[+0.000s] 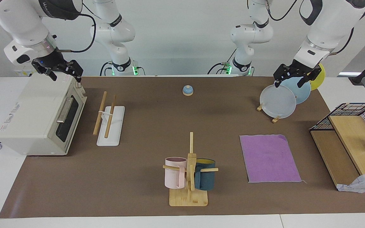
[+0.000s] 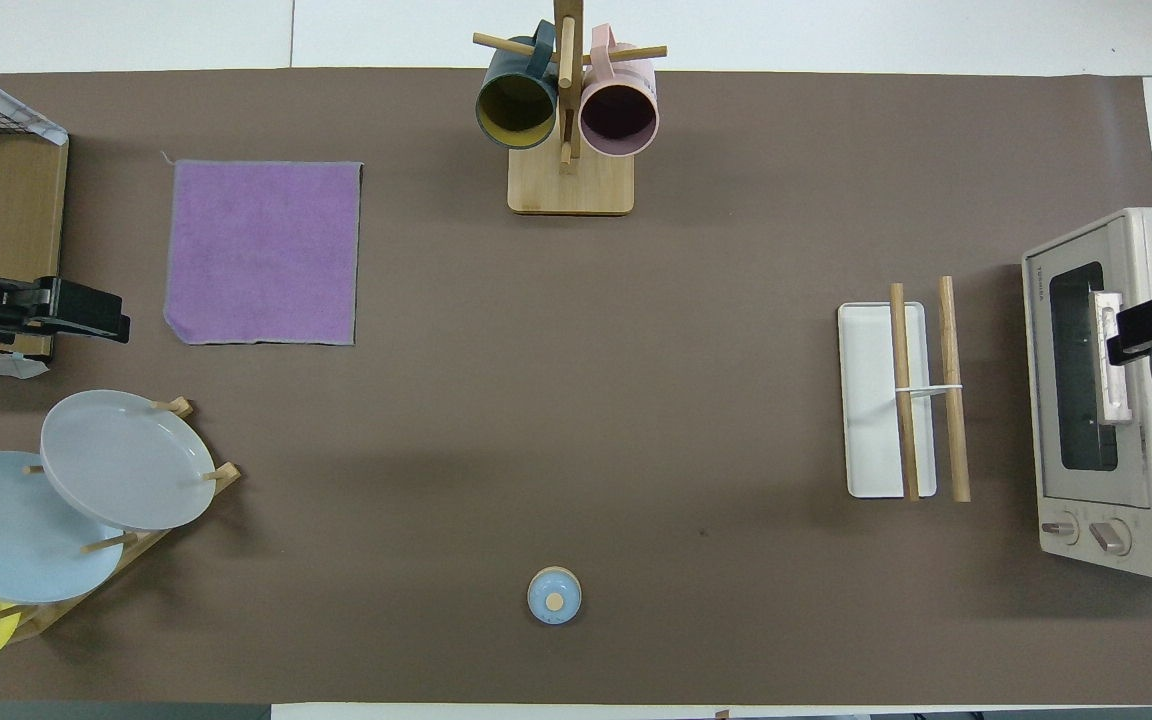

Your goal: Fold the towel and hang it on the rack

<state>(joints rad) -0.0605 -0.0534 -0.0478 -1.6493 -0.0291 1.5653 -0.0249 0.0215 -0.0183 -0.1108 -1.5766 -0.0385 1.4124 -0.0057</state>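
We see the towel lying flat, purple face up, unfolded, at three o'clock from the mug tree in the facing view. It looks light and limp, so we would pinch a corner. The left gripper, over the plates, seems open; the right gripper, over the toaster oven, is open too. The rack stands beside that oven.

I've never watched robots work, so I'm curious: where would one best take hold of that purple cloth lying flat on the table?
Probably at a corner or edge, coming down from above. The towel lies flat and spread on the mat, so only its thin rim can be pinched. One corner nearer the robots curls up slightly. The left gripper, over the plates, is nearest.
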